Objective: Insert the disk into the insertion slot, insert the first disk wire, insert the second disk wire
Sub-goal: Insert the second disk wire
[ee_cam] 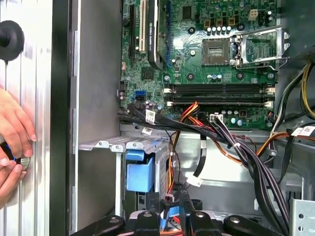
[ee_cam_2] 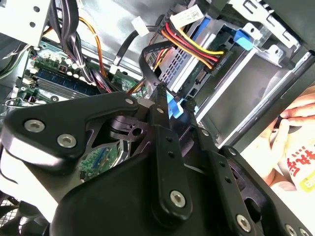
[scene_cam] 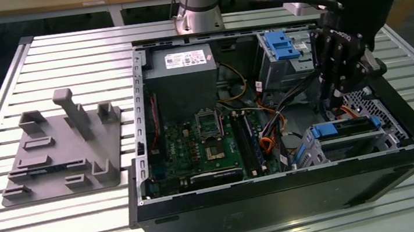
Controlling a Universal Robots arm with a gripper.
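Looking down into the open computer case (scene_cam: 293, 182), we see the black gripper (scene_cam: 330, 115) hanging inside it, above the insertion slot (scene_cam: 350, 138), a boxy silver sheet-metal cage near the exterior view's right wall. The disk (scene_cam: 346, 127) already sits in that cage, its bright blue plastic carrier showing along the upper edge. In the second wrist view the fingers (ee_cam_2: 162, 113) are part open, and between them shows a small blue connector (ee_cam_2: 171, 105) at the end of a flat black cable, just beside the disk's rear, where a red, yellow and black wire bundle (ee_cam_2: 194, 46) is plugged in. We see matte black linkage plates with silver bolts, a green motherboard (scene_cam: 203, 145), and a grey moulded fixture (scene_cam: 63, 150) on the slatted aluminium table (scene_cam: 53, 63). A person's hand (ee_cam: 12, 135) rests outside the case wall. Labels are too small to read.
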